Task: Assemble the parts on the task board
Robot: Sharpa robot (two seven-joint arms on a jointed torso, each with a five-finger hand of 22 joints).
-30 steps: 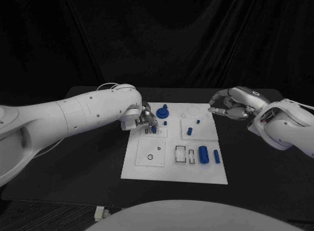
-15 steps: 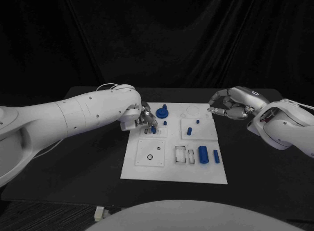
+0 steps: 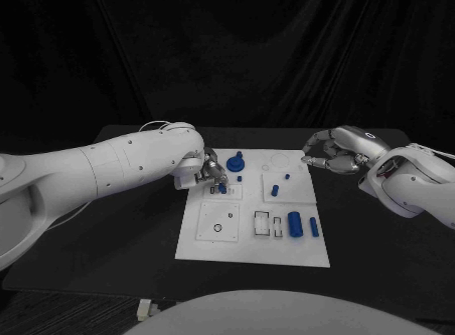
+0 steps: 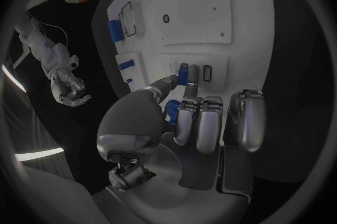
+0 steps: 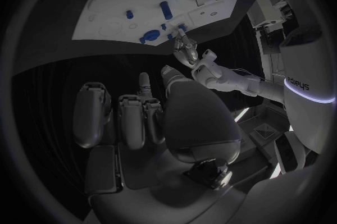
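The task board (image 3: 250, 230), a flat white rectangular plate with outlined recesses, lies in the middle of the black table (image 3: 117, 230). On it, toward three o'clock from its centre, a large blue cylinder (image 3: 295, 224) lies beside a thinner blue pin (image 3: 314, 226), the two near each other but apart. Toward one o'clock a short blue peg (image 3: 275, 189) stands with a tinier blue stud (image 3: 287, 177) just beyond it, and toward eleven o'clock a round blue knob-shaped part (image 3: 236, 164) sits near the board's far edge. The left hand (image 3: 209, 173) hangs over the board's far-left panel at about ten o'clock, its fingertips (image 4: 184, 95) pinching a small blue peg (image 4: 182, 73) that points down at the slots in that panel; whether the peg touches the board I cannot tell. The right hand (image 3: 333, 153) hovers off the board's far-right corner at about two o'clock, above bare table, its fingers (image 5: 133, 117) curled inward and holding nothing
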